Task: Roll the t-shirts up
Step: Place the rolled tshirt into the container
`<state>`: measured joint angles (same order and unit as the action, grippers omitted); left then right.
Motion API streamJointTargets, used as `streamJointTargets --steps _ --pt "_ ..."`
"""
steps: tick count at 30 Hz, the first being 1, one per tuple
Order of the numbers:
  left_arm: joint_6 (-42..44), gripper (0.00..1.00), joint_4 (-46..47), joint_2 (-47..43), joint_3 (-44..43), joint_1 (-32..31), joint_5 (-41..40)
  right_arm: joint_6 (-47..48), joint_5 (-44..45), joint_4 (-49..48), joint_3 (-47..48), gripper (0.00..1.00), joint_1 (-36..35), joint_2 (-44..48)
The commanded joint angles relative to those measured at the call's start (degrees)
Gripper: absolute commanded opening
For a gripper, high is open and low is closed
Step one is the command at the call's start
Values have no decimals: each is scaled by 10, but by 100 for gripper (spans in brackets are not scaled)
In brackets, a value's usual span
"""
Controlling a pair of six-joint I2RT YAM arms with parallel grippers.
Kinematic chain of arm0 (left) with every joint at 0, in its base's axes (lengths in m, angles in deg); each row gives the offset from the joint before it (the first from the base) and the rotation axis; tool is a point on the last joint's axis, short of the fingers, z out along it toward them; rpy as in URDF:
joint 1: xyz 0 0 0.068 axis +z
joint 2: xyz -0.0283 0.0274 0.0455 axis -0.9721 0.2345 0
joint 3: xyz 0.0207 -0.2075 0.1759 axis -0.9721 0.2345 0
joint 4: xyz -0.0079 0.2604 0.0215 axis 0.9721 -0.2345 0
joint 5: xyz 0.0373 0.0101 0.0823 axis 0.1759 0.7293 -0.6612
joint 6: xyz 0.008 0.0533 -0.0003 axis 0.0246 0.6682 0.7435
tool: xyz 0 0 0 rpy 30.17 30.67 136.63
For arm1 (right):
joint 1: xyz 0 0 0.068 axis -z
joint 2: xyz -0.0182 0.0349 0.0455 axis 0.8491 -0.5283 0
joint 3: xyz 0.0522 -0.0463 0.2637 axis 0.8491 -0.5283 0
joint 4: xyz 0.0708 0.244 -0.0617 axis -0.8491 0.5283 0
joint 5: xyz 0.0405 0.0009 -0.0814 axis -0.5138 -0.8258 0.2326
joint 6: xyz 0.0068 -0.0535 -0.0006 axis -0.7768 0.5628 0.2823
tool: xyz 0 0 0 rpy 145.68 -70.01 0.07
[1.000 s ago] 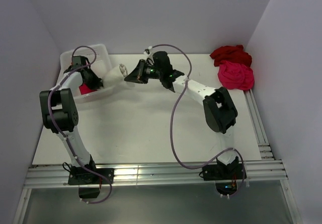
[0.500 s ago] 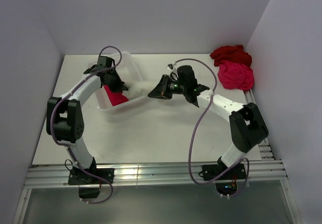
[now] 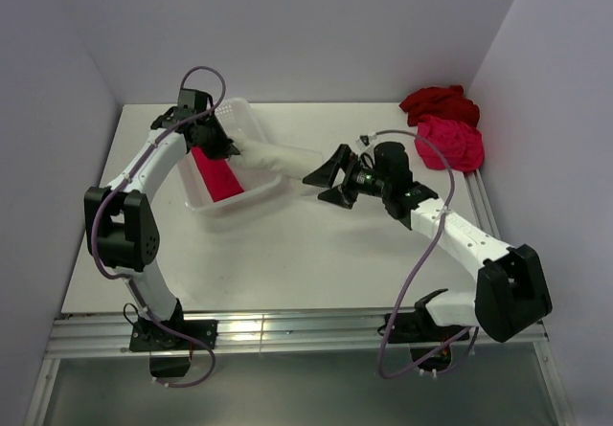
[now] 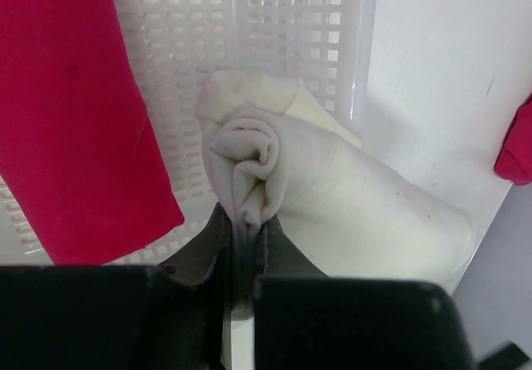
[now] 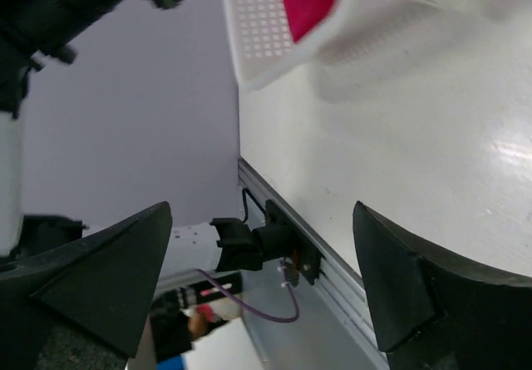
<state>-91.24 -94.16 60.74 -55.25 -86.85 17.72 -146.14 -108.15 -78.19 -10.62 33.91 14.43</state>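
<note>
the rolled cream shirt (image 3: pixel 278 158) reaches across the right rim of the basket (image 3: pixel 222 208), with one end inside and the other out over the table (image 3: pixel 306 263). the left jaws are clenched on the inner end. the right jaws stand spread wide just right of the outer end, grasping nothing. the pink-red roll (image 3: pixel 216 175) lies in the basket beside it. the dark red shirt (image 3: pixel 439 102) and hot pink shirt (image 3: pixel 448 145) are heaped in the far right corner by the wall. bare table runs from the basket to the near edge.
</note>
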Motion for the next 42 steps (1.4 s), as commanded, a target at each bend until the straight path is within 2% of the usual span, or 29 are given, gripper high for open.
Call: streamJointTargets --steps 1,6,8,15,25,32,36,42 --pt "21 0 -9 2 -25 3 -21 -122 11 -49 -58 97 4 -23" --pt "31 0 -8 6 -16 3 -30 -189 45 -93 -62 100 4 -56" --pt "34 0 -3 5 -8 3 -29 -208 50 -144 -61 100 5 -79" --pt "42 0 1 -4 10 3 -36 -243 81 -206 -31 100 11 -139" --pt "49 0 9 -7 26 3 -33 -332 146 -314 -38 100 11 -200" --pt "57 0 4 1 19 4 -36 -304 162 -303 13 100 10 -246" --pt "59 0 2 3 18 4 -37 -300 185 -334 11 100 10 -258" --pt "61 0 2 8 16 7 -33 -274 188 -327 26 100 8 -280"
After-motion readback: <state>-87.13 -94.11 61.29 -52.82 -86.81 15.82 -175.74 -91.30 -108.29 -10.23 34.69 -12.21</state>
